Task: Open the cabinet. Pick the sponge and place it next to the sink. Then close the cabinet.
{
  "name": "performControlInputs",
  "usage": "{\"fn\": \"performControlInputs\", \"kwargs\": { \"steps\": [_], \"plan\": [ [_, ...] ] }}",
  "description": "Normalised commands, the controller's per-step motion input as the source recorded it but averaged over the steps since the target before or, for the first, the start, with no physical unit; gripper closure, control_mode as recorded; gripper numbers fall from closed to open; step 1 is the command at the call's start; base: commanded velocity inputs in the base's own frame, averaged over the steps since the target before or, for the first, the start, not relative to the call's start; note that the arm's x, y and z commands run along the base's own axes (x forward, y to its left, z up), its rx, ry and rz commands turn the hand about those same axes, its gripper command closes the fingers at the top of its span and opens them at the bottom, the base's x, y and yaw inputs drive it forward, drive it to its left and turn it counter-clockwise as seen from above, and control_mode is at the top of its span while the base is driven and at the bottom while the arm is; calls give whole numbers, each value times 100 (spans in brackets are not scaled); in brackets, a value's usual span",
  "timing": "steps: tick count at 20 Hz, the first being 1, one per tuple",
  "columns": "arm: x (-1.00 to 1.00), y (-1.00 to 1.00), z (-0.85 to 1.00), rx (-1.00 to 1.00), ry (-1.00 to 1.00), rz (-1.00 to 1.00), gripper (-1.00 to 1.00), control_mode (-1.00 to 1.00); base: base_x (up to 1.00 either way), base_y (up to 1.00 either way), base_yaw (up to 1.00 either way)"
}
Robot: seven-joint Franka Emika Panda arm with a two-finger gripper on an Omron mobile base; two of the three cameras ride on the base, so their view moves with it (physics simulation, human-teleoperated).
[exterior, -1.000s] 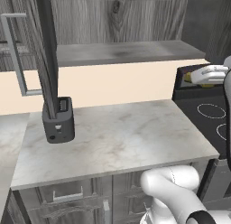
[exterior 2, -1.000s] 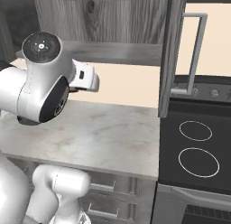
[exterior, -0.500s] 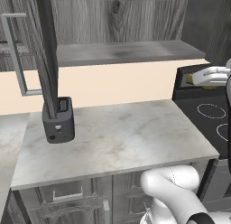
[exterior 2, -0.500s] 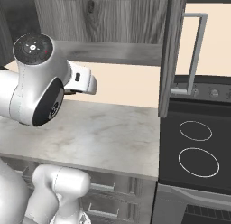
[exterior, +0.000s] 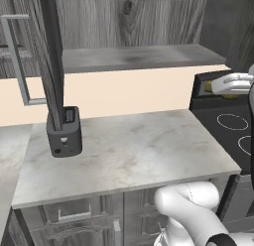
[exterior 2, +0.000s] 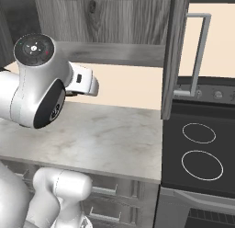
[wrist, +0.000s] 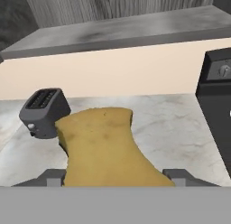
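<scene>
The cabinet stands open: its left door (exterior: 52, 56) swings out edge-on over the toaster, its right door (exterior 2: 176, 52) hangs out beside the stove, and the bare shelf (exterior: 134, 56) shows between them. My gripper (wrist: 115, 177) is shut on the sponge (wrist: 103, 146), a yellow lump that bulges out between the two fingers, held in the air above the counter. From the left base the gripper (exterior: 223, 86) hangs at the right edge, in front of the stove's back panel, with a bit of the sponge (exterior: 229, 95) peeking out under it. The sink is out of view.
A black toaster (exterior: 64, 131) stands at the back left of the marble counter (exterior: 129, 155). A black stove (exterior 2: 199, 149) with two ring burners adjoins the counter on the right. The open left door's bar handle (exterior: 17, 61) juts out at the far left.
The arm's upper joint has eased slightly to the left in the right base view. The sponge stays in the gripper, and the doors have not moved.
</scene>
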Motion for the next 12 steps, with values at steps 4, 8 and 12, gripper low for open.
{"fn": "performControlInputs", "kwargs": {
  "steps": [4, 8, 12],
  "plan": [
    [0, 0, 0, 0, 0, 0, 100, 100, -53, -1, 0],
    [0, 0, 0, 0, 0, 0, 100, 100, -99, -10, 0],
    [0, 0, 0, 0, 0, 0, 100, 100, -100, -35, -3]
  ]
}}
